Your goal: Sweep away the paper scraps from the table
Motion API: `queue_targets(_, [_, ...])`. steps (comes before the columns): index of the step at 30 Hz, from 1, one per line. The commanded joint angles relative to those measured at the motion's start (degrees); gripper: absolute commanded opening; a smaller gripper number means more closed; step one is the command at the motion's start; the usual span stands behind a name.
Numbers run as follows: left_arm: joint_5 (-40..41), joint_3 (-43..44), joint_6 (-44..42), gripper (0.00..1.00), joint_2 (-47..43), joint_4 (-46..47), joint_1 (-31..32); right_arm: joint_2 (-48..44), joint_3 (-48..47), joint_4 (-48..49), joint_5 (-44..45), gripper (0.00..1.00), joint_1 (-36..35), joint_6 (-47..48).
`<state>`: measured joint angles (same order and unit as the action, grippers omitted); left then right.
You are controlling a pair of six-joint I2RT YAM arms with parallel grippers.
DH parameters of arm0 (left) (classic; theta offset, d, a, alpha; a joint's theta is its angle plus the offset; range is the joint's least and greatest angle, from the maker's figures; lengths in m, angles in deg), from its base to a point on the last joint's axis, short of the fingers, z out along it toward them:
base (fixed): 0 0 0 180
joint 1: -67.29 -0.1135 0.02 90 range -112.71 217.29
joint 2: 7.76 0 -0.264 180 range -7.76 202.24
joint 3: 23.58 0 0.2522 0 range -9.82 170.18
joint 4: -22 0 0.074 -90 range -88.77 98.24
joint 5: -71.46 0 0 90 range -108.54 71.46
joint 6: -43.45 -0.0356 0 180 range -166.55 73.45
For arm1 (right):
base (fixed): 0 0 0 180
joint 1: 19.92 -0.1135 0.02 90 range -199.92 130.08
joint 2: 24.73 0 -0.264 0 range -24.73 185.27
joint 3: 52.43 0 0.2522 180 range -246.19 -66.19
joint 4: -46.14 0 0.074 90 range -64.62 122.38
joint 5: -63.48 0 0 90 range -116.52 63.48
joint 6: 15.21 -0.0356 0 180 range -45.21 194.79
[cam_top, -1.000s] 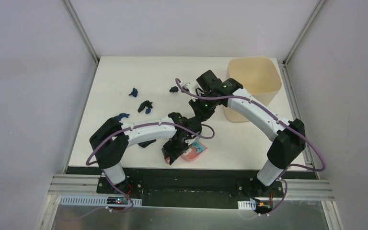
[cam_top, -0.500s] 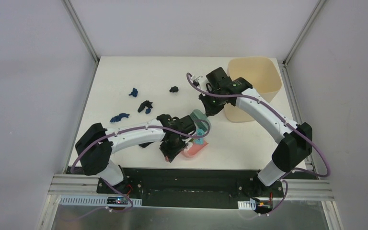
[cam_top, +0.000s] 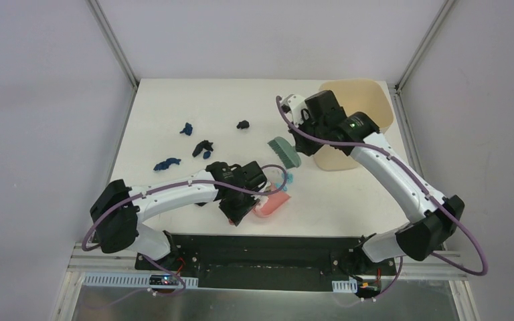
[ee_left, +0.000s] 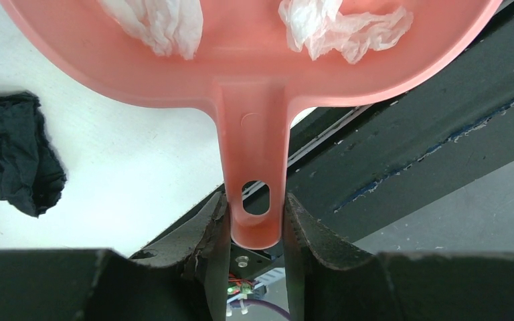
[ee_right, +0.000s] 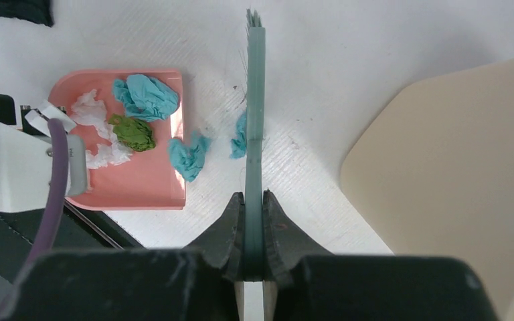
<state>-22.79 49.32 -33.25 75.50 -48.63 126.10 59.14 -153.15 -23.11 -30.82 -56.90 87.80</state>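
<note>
Over the flat white worktop (cam_top: 160,107), the right gripper (ee_right: 253,198), clamped on the slim teal hand brush (ee_right: 255,100), has swung from the pan back toward one o'clock; I judge that stroke finished. The left gripper (ee_left: 255,202) pinches the pink plastic dustpan (ee_left: 254,60) at six o'clock. Some crumpled paper scraps (ee_right: 189,155) sit in the pan and two at its lip, one half-hidden behind the brush. Dark ones wait at ten o'clock.
</note>
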Motion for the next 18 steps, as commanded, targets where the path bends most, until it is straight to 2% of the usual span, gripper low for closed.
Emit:
queue_targets(1, [2.7,-0.36,-0.13,0.0,-4.61,3.05,0.0,-5.72,-0.45,2.35,-0.7,0.0,1.73,0.63])
queue_targets(6, [3.97,-1.98,0.61,0.0,-8.9,6.76,0.63,-8.73,-3.04,0.33,-9.42,0.0,6.7,-2.49])
queue_targets(9, [3.99,-2.34,1.81,0.0,-8.73,11.59,0.61,-11.32,-2.13,1.82,-9.52,0.0,9.36,-3.52])
queue_targets(11, [5.66,1.78,1.82,0.0,-5.08,8.06,0.72,-12.04,-1.17,1.97,-8.76,0.0,10.49,-3.61])
queue_targets(14, [7.08,8.91,1.15,0.0,-0.31,-2.14,1.36,-12.77,1.49,1.33,-8.11,0.0,10.91,-2.93])
queue_targets(18, [4.82,10.62,0.11,0.0,0.93,-11.63,1.95,-13.92,5.46,1.26,-6.24,0.0,10.94,-2.15])
